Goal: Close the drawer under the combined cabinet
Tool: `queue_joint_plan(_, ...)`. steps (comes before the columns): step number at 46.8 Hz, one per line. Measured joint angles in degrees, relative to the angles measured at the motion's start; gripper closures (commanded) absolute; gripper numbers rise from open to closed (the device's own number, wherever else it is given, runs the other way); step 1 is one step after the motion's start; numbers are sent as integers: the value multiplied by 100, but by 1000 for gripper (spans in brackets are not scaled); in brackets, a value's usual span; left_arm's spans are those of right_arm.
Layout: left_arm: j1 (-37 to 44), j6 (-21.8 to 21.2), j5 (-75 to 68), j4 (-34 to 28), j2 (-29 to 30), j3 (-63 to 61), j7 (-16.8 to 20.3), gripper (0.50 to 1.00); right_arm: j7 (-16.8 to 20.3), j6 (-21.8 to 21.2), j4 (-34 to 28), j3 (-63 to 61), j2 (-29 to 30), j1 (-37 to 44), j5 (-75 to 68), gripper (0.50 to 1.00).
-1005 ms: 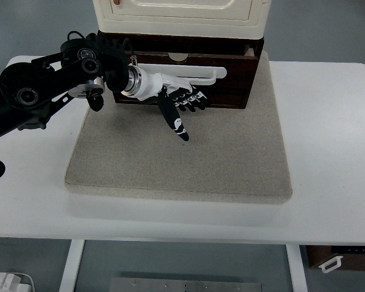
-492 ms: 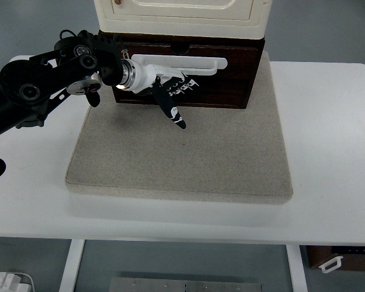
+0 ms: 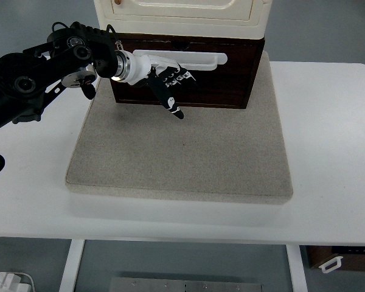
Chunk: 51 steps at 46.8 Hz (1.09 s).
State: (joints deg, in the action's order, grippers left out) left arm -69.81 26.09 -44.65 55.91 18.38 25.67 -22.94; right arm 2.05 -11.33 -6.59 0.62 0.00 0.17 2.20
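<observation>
Drawer (image 3: 225, 82) of dark wood sits at the far end of the scene, under the cream-coloured upper part of the combined cabinet (image 3: 182, 15), and its front looks almost flush with the cabinet body, so by my judgement the closing is nearly finished and only a last bit of push may remain. From the single top view, the left hand (image 3: 167, 79) comes in from the far left on a black jointed arm (image 3: 36, 76) and lies flat across the drawer front, its short white wrist at the left end of the drawer's long white handle while the dark fingers (image 3: 172, 103) hang loosely downwards; it grips nothing, it simply presses with an extended, relaxed hand. That pose makes sense: a broad flat contact spreads the push across the front and keeps the drawer from skewing as it slides in. Whether the palm truly touches the wood or hovers just off it I cannot tell from this steep angle. The cabinet stands on the far edge of a grey mat (image 3: 182, 158), which probably stops it sliding backwards under the push, and the mat lies on a white table (image 3: 328, 152). The right arm does not show anywhere.
</observation>
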Motion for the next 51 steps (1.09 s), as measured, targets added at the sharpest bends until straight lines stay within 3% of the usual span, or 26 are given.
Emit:
queue_joint_plan(11, 55, 179, 76, 530, -10, 34, 42, 500, 0, 0, 0, 0, 0, 0, 0, 548)
queue_joint_plan(28, 100, 884, 537, 843, 69, 1793, 897, 500, -1, -2, 0, 0, 0, 0, 0, 548)
queue_joint_plan(51, 74, 892, 1706, 673, 93, 4632, 947, 500, -3, -2, 0, 0, 0, 0, 0, 548)
